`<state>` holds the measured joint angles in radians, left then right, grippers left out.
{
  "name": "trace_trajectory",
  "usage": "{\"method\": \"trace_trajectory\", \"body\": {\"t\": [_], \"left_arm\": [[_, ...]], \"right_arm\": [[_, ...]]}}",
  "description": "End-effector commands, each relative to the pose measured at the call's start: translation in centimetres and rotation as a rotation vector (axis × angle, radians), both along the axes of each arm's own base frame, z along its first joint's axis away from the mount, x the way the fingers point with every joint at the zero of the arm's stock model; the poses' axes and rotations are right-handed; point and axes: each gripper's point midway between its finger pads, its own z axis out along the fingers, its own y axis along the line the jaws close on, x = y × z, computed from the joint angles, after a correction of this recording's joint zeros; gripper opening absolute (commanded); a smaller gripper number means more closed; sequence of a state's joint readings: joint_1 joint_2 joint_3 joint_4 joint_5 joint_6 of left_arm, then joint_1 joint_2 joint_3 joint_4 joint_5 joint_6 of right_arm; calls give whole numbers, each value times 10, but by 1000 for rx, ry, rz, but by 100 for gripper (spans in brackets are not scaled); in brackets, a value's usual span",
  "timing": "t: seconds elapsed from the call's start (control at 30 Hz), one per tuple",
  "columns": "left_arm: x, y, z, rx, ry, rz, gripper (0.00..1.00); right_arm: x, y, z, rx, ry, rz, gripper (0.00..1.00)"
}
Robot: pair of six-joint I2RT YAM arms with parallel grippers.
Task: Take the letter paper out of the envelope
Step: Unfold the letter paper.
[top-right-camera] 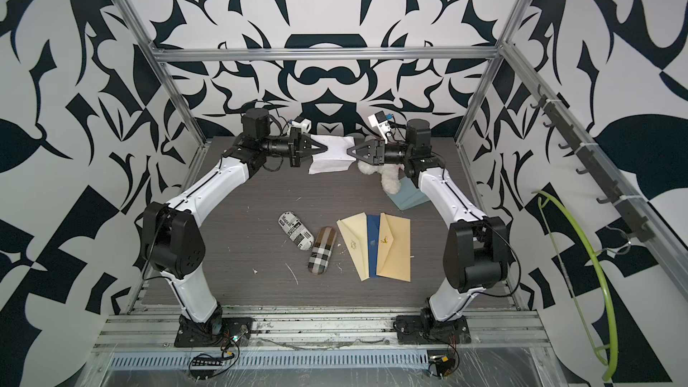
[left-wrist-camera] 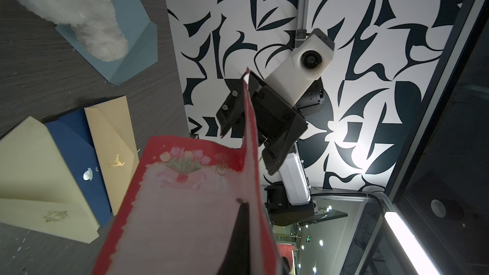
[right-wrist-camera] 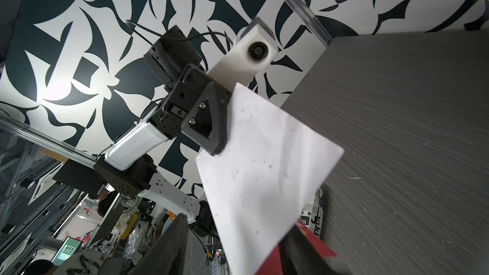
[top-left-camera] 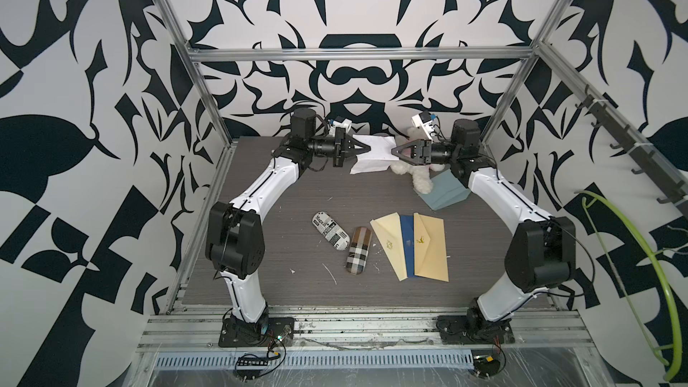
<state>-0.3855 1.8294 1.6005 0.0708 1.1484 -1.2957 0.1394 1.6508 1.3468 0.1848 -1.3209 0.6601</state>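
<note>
The letter paper (top-left-camera: pixel 372 154) (top-right-camera: pixel 333 156) hangs in the air over the back of the table, stretched between both grippers. It is white on one side (right-wrist-camera: pixel 264 167) and red-bordered with tulips on the other (left-wrist-camera: pixel 185 220). My left gripper (top-left-camera: pixel 368 148) (left-wrist-camera: pixel 248 205) is shut on its left edge. At the right edge my right gripper (top-left-camera: pixel 393 151) (right-wrist-camera: pixel 236 223) stands open, its fingers on either side of the paper and one finger against it. A light-blue envelope (top-left-camera: pixel 446 191) (left-wrist-camera: pixel 135 35) lies on the table below right, flap open, apart from the paper.
A white plush toy (top-left-camera: pixel 420 180) rests partly on the light-blue envelope. Cream (top-left-camera: pixel 389 247), navy (top-left-camera: pixel 407 247) and tan (top-left-camera: pixel 432 251) envelopes overlap at centre right. Two glasses cases, one newsprint (top-left-camera: pixel 329 236) and one plaid (top-left-camera: pixel 359 251), lie mid-table. Frame posts stand at the back corners.
</note>
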Motion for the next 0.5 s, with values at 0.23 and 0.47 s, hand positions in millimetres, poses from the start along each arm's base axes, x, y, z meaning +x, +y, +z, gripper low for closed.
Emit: {"method": "trace_trajectory", "body": {"t": [0.23,0.47], "left_arm": [[4,-5,5,-11,-8,-12,0],[6,-6,3,-8,-8,-16,0]], "right_arm": [[-20,14,7,31,11,95,55],[-30,13,9,11,23,104,45]]}}
